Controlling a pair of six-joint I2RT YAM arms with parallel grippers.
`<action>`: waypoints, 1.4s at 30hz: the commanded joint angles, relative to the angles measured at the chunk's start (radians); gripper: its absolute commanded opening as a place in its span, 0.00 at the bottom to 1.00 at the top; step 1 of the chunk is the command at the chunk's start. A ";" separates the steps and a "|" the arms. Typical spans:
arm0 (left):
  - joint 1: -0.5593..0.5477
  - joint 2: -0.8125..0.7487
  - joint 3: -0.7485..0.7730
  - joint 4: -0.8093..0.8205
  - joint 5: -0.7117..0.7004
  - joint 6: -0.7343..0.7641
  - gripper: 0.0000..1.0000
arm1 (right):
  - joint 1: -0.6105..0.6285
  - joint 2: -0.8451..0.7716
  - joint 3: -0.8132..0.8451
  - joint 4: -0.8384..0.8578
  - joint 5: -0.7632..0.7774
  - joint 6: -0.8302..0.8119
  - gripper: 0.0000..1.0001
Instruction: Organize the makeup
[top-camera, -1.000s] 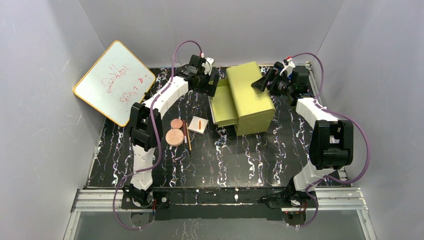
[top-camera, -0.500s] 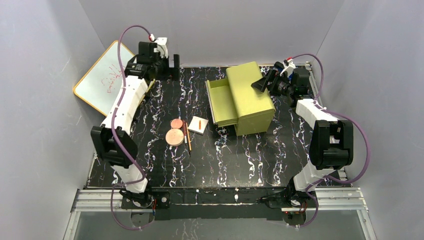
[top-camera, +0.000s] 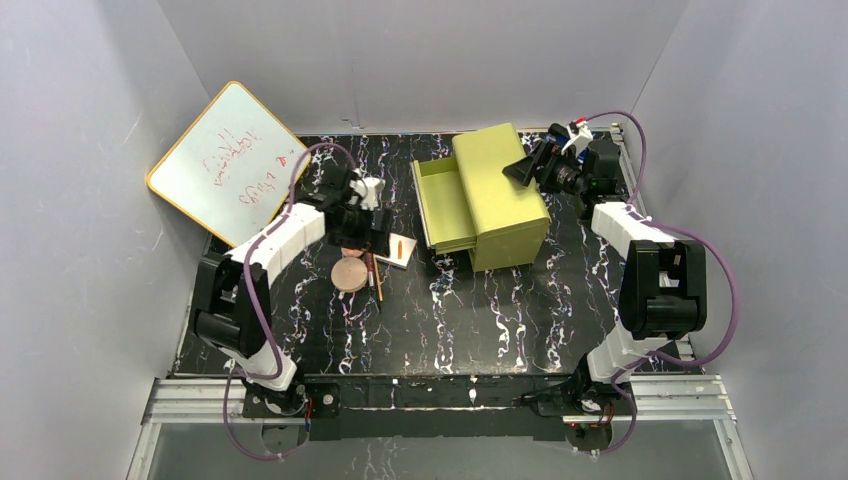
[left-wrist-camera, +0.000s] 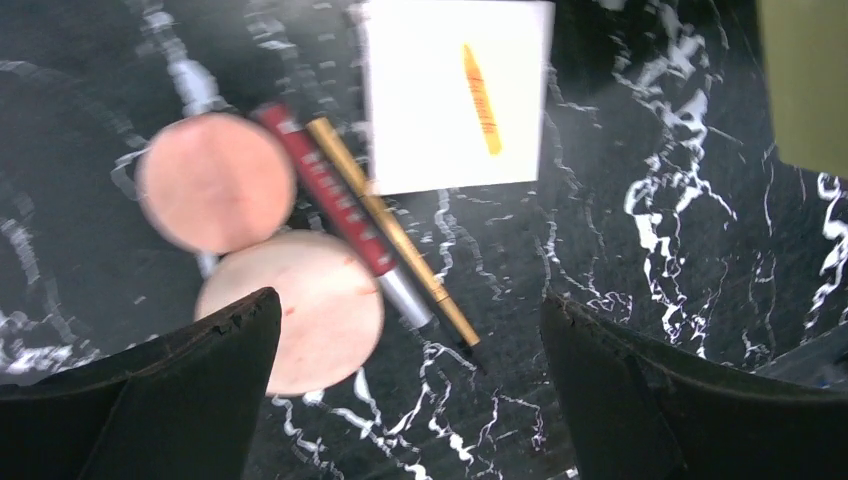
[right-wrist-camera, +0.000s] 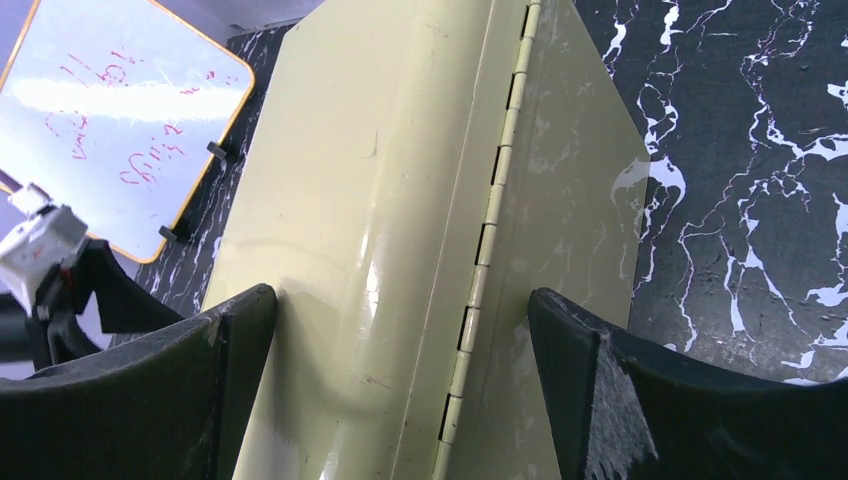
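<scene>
The makeup lies left of centre on the black marbled table. In the left wrist view I see a smaller pink disc (left-wrist-camera: 215, 180), a larger paler disc (left-wrist-camera: 300, 305), a red stick (left-wrist-camera: 330, 190), a gold stick (left-wrist-camera: 390, 225) and a white square palette (left-wrist-camera: 455, 95) with an orange mark. My left gripper (left-wrist-camera: 408, 300) is open and empty, hovering over them (top-camera: 360, 225). From above, the larger disc (top-camera: 350, 274) and palette (top-camera: 402, 250) show; the smaller disc is mostly hidden. My right gripper (right-wrist-camera: 400, 295) is open, straddling the hinge of the yellow-green box (right-wrist-camera: 400, 180).
The yellow-green drawer box (top-camera: 495, 195) stands at the back centre with its drawer (top-camera: 445, 205) pulled out to the left, close to the palette. A yellow-rimmed whiteboard (top-camera: 225, 160) leans against the left wall. My right gripper (top-camera: 530, 165) is at the box's right end.
My left arm has swung from the back left corner by the whiteboard down to over the makeup. The right arm and the box have not moved.
</scene>
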 joint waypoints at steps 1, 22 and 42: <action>-0.149 -0.078 -0.032 0.151 -0.051 0.036 0.98 | -0.004 0.035 -0.082 -0.175 0.010 -0.082 1.00; -0.259 0.162 0.036 0.281 -0.234 0.104 0.99 | -0.019 0.008 -0.092 -0.189 0.000 -0.096 1.00; -0.199 0.264 0.008 0.341 -0.007 0.010 0.99 | -0.025 0.005 -0.093 -0.198 0.003 -0.104 1.00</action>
